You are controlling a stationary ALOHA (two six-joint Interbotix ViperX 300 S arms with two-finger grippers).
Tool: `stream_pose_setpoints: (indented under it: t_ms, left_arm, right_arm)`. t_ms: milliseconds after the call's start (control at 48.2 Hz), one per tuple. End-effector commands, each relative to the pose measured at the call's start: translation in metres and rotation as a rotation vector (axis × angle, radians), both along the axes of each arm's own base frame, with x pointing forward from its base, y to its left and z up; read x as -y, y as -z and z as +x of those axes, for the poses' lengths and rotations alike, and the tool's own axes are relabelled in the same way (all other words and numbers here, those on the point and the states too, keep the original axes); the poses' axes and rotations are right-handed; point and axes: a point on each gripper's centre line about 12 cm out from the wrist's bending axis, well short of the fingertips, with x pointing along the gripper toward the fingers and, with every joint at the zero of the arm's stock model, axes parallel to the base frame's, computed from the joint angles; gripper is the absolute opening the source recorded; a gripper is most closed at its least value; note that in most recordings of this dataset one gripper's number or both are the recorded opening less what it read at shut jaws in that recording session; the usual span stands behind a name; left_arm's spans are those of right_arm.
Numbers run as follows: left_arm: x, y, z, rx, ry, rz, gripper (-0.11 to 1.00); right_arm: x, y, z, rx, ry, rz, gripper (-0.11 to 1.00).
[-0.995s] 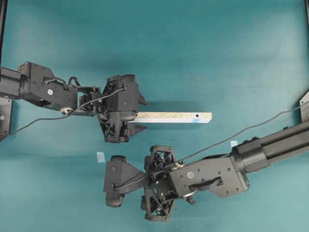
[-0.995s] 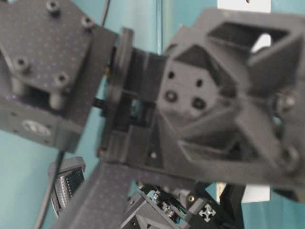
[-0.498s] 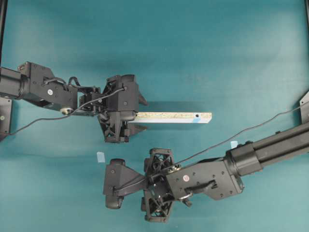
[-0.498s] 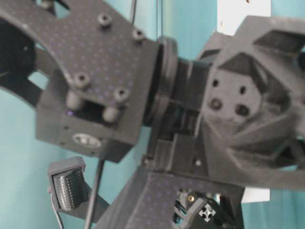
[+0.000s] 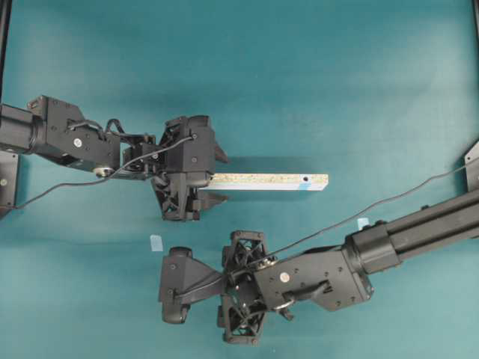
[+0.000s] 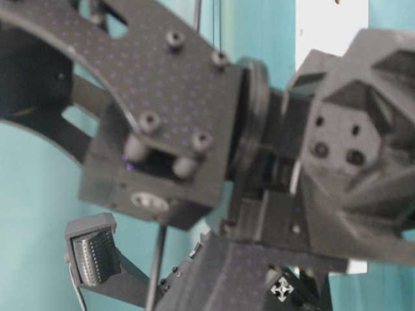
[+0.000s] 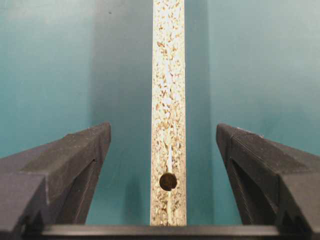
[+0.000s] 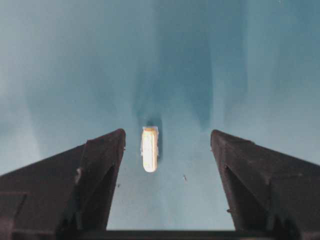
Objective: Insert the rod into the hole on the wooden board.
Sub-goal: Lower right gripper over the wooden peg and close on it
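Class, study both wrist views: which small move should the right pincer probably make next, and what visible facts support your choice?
Probably lower the right pincer and close on the rod. Its jaws stand open, and the rod lies free on the table between the fingertips, touching neither. The left pincer is open astride the wooden board, so nothing is held yet.

In the overhead view the board [image 5: 268, 182] lies crosswise at the table's [image 5: 337, 75] middle, its left end between the left gripper's [image 5: 212, 177] spread jaws. The marked hole [image 5: 305, 179] sits near its right end. The right gripper [image 5: 174, 293] is below the board, and the rod [image 8: 149, 148] lies on the table between its fingers.
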Motion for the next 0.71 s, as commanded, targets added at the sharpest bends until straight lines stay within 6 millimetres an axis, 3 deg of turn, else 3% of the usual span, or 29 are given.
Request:
stream_pose_setpoints:
  t_ms: [0,684]
  left_arm:
    - [0.0017,-0.0077,0.0021,0.026,-0.004,-0.009,0.94]
    - [0.004,-0.0061,0.0005,0.019,-0.003,-0.014,0.94]
  right_arm:
    - [-0.0076,-0.0213,0.0064,0.053,-0.012,0.02,0.74]
    - [-0.0074,-0.0131,0.0062,0.03,-0.01,0.012,0.74]
